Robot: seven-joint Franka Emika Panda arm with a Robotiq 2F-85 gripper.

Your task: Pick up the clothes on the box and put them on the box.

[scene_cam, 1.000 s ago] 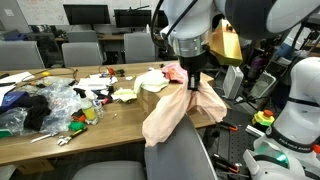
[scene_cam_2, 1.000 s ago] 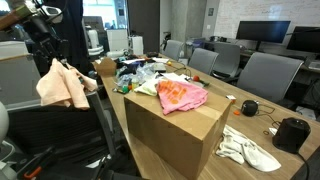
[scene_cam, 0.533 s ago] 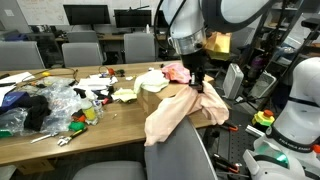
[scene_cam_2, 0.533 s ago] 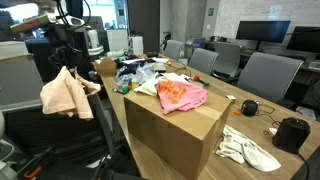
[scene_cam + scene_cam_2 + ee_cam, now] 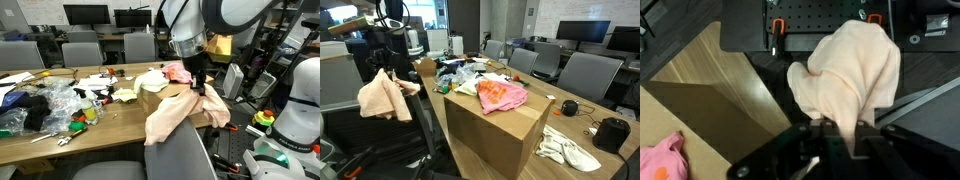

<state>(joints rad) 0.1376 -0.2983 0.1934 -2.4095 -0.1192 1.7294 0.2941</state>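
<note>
Peach cloth (image 5: 383,97) hangs from my gripper (image 5: 388,62), and from the wrist view I read the jaws as clamped on its top edge, since the fabric (image 5: 850,70) bunches out right from between them. The cloth rests partly on a chair back, off to the side of the cardboard box (image 5: 495,135) and not touching it. It spreads out slantwise from the jaws, over the chair back. In an exterior view its lower folds (image 5: 178,112) lie over the back of a grey chair (image 5: 180,160) at the end of the table (image 5: 100,125). What matters for my next move is where the chair back lies from the jaws. In the wrist view the box's tan top (image 5: 710,90) fills the left side of the picture, with the pink garment (image 5: 660,160) that lies on it showing at the lower left corner, but the drop spot is the chair back, beneath the gripper (image 5: 835,135). The hem looks to hang about level with the box top or lower, and I judge I should let go of the cloth here, over the chair back.
</note>
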